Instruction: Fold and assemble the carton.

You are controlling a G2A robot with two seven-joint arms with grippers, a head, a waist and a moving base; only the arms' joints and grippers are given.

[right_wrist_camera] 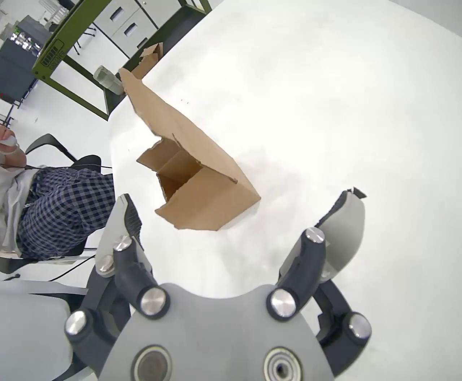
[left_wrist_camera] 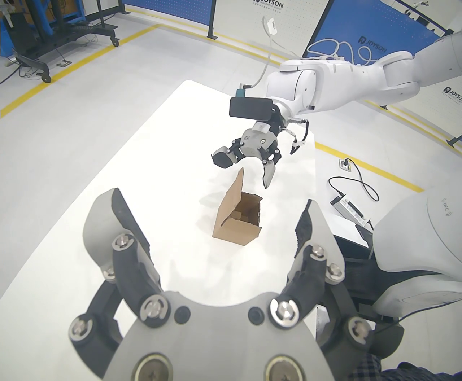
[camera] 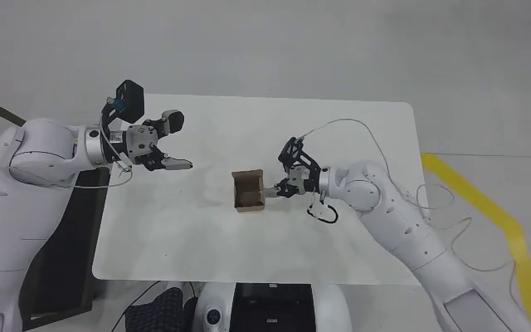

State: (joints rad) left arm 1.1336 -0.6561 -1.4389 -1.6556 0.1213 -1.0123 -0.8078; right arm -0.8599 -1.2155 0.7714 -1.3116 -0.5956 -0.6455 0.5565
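The carton (camera: 248,190) stands near the middle of the white table (camera: 348,249), between my two arms. It is plain brown, its mouth faces up, and one long flap rises upright from one wall. From my right wrist the carton (right_wrist_camera: 202,187) shows its own cardboard flaps standing out around the open mouth.

My left gripper (camera: 177,143) hangs above the table well to the left of the carton. Its jaws are spread wide and hold nothing. From that wrist, my left gripper (left_wrist_camera: 211,196) frames the carton (left_wrist_camera: 238,216), with my right arm beyond it.

My right gripper (camera: 278,172) sits just beside the carton on its right side, jaws also wide apart and gripping nothing. One fingertip (camera: 268,192) lies at the carton's edge, but I cannot tell whether it touches. From my left wrist, my right gripper (left_wrist_camera: 245,167) hangs level with the top of the raised flap. In its own view my right gripper (right_wrist_camera: 238,198) has the carton just ahead of its fingers.

Off the table, a grey power adapter (left_wrist_camera: 348,207) with a black cable lies on the floor by a yellow floor line (left_wrist_camera: 368,167). Blue and white panels (left_wrist_camera: 361,29) behind carry lettering. Past the table's edge sit another piece of cardboard (right_wrist_camera: 149,57) and a green frame (right_wrist_camera: 61,54) with a printed label.
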